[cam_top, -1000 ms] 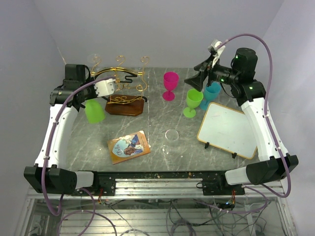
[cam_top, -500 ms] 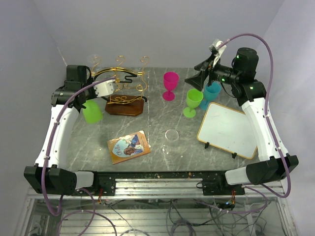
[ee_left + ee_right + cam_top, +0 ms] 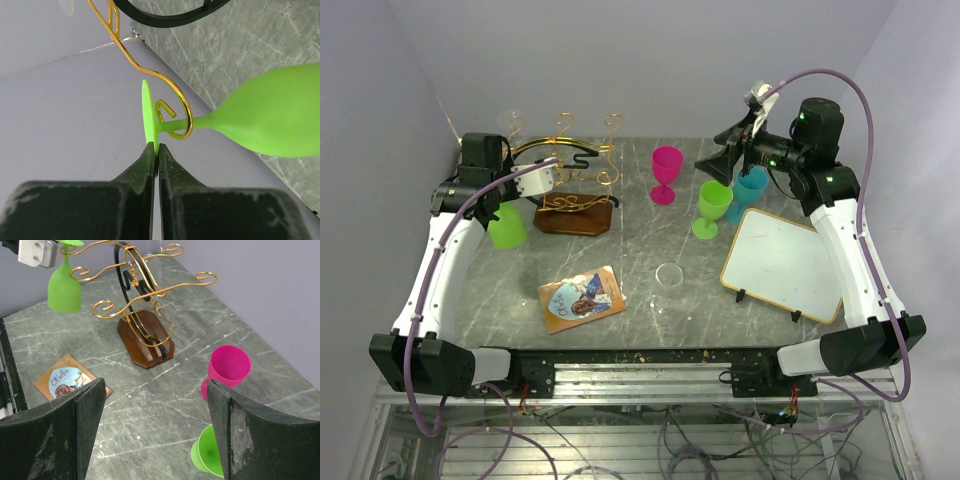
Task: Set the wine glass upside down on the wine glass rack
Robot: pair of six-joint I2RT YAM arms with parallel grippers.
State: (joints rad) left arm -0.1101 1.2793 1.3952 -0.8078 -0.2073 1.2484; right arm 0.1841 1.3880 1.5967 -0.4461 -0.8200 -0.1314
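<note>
The gold wire wine glass rack stands on its dark wooden base at the back left. My left gripper is shut on the foot of a green wine glass and holds it upside down at the rack's left end. In the left wrist view the fingers pinch the foot's edge, and the stem of the glass passes through a gold curl of the rack. My right gripper is open and empty, raised above the goblets; its fingers frame the table.
A pink goblet, a second green goblet and a teal goblet stand upright at the back right. A whiteboard lies on the right. A picture card and a clear disc lie in the middle.
My left gripper has shifted slightly right, holding the green glass at the rack's end curl. The right arm has not moved.
</note>
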